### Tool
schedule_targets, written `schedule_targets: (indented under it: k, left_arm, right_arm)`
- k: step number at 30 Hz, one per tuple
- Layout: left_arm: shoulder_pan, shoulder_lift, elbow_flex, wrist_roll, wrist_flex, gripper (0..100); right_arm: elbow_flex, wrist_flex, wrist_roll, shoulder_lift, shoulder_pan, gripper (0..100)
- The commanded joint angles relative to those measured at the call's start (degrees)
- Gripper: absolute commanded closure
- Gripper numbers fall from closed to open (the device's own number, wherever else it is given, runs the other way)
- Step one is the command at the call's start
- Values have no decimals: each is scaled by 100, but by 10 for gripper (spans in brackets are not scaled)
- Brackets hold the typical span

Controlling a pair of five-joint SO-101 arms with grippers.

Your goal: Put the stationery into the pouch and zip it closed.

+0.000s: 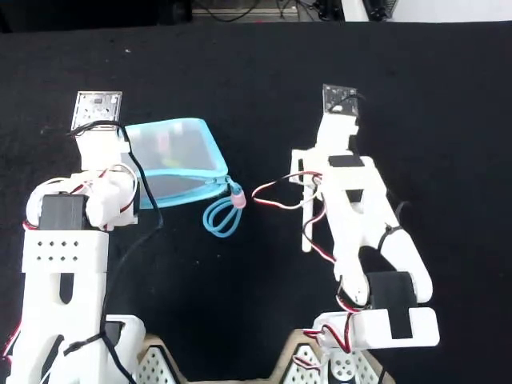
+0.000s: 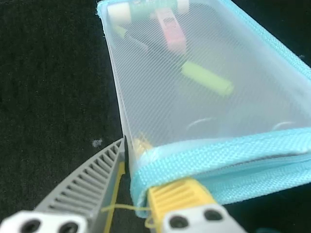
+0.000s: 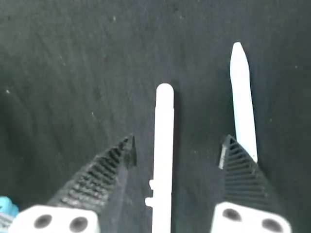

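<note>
The left hand (image 2: 138,174) is clamped on a corner of the pouch (image 2: 194,97), probably to hold it up off the surface (image 1: 264,72) for loading. Coloured items (image 2: 206,77) lie inside the pouch. Well apart from the pouch, past its zip-pull end, the right hand (image 3: 177,143) is spread wide astride a white pen (image 3: 164,111), seemingly ready to pinch it.

We find one end of the pouch (image 1: 172,148) hidden behind the left arm (image 1: 100,172). Its contents (image 2: 207,78) show through the mesh only as blurred shapes. One white pen (image 3: 164,155) is cut by the frame edge; a second white pen (image 3: 241,92) sits partly behind the right gripper (image 3: 178,142).
</note>
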Motion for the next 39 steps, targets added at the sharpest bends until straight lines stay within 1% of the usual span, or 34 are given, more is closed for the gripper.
schedule_targets:
  k: [1, 6, 9, 11, 12, 13, 15, 16, 17, 19, 30, 35, 39]
  left_arm:
    - [48, 53, 92, -9, 97, 969]
    - [48, 53, 92, -9, 97, 969]
    - [48, 53, 92, -9, 97, 970]
    - [48, 53, 92, -9, 97, 970]
    - [48, 53, 92, -9, 97, 970]
    - [48, 53, 92, -9, 97, 970]
    - [48, 53, 92, -9, 97, 970]
    - [48, 53, 92, -9, 97, 970]
    - [48, 53, 92, -9, 97, 970]
    - [48, 53, 92, -9, 97, 970]
    - [48, 53, 92, -9, 97, 970]
    - [48, 53, 92, -9, 97, 970]
    - [48, 53, 92, -9, 97, 970]
  right_arm:
    - [-303, -422, 53, 171, -53, 747]
    - [-400, -1064, 53, 822, -53, 747]
    - [-716, -818, 62, 1086, -53, 750]
    - [-971, -448, 264, 1235, -53, 755]
    - [-1086, -237, 492, 1297, -53, 774]
    - [-1200, -53, 774, 1358, -53, 821]
    - [-1376, 202, 1152, 1437, -44, 978]
    - [-1437, 316, 1187, 1446, -26, 989]
    - [-1464, 413, 1125, 1446, -26, 958]
    - [-1490, 563, 1002, 1385, -26, 992]
    - [-1358, 1134, 976, 734, -53, 988]
    - [-1473, 1679, 985, 620, -53, 984]
    - [-1824, 1618, 958, 602, -44, 983]
